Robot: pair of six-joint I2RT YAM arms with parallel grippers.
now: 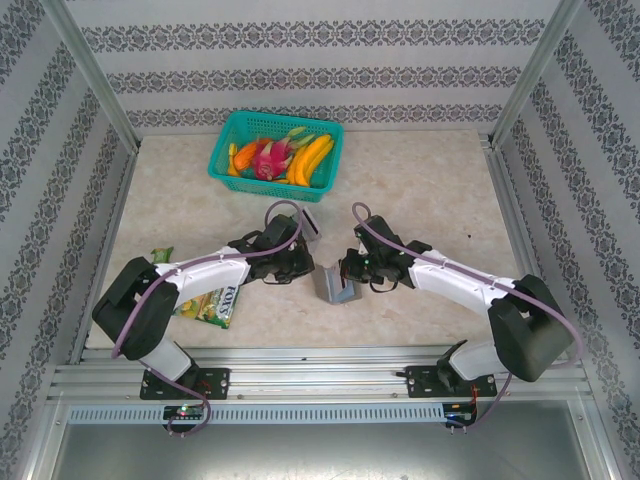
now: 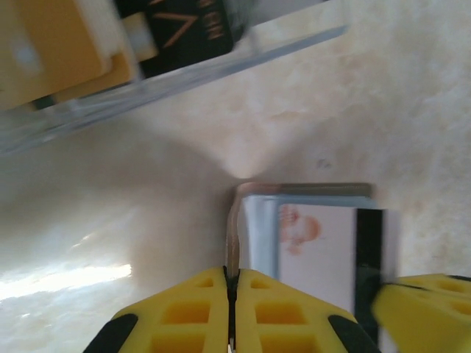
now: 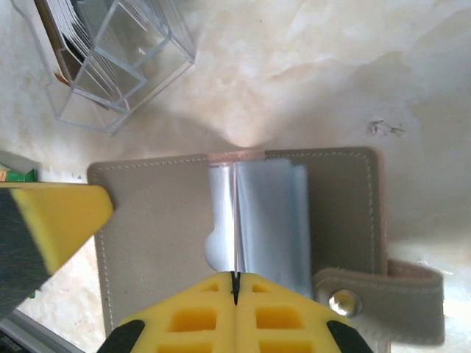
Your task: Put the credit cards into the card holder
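Jaws of left gripper and right gripper pinch card holder — clear box (cards inside) near.

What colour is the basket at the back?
The basket is teal, best seen in top external view.

The clear box was blurred and cut off by the left wrist view's top edge, as were the tan card and dark card inside it. The near edge of the card holder lay clear of the right gripper.
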